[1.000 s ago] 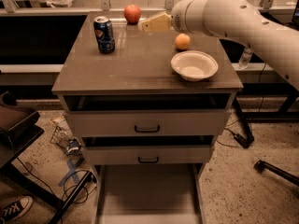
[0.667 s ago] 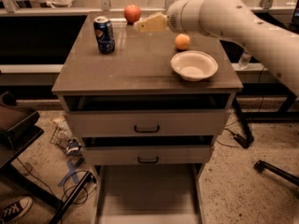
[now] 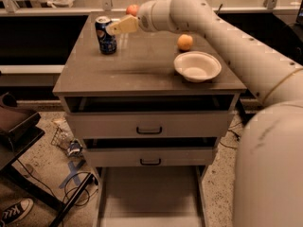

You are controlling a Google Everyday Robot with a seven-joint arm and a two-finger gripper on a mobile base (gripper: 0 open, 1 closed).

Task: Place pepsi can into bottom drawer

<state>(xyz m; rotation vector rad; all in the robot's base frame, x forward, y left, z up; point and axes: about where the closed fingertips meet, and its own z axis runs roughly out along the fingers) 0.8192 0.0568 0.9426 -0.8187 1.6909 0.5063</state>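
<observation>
The pepsi can [image 3: 105, 34] stands upright at the back left of the cabinet top [image 3: 137, 67], dark blue with a silver top. My gripper [image 3: 113, 28] reaches in from the right on the long white arm, and its pale tip is right beside the can's upper right side, near the rim. The bottom drawer [image 3: 149, 193] is pulled out at the foot of the cabinet, a wide pale grey tray with nothing in it.
A white bowl [image 3: 197, 66] sits at the right of the cabinet top with an orange [image 3: 185, 42] behind it. A red apple [image 3: 132, 9] lies at the back, partly behind my arm. The two upper drawers [image 3: 149, 125] are shut. Cables and clutter [image 3: 71, 148] lie on the floor at left.
My arm has swung left across the cabinet top, bringing the gripper from near the apple to the can's side. The can has not moved.
</observation>
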